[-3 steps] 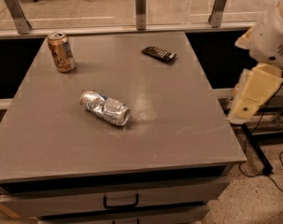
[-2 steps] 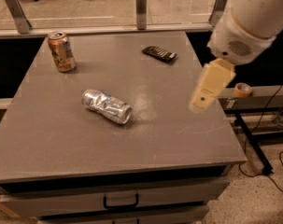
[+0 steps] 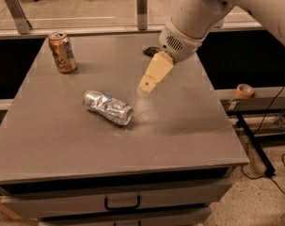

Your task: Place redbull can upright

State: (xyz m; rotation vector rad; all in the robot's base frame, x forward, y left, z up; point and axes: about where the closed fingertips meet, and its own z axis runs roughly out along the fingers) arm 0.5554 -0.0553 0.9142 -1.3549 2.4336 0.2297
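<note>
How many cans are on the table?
2. The redbull can lies on its side in the middle, left of the gripper. The orange can stands upright far left. The arm may hide more.

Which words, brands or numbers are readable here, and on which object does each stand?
None can be read.
The redbull can, lying on its side: blue markings, blurred.
The orange-tan can: pale label, blurred.
The end effector, over the table right of the redbull can: no writing visible.
</note>
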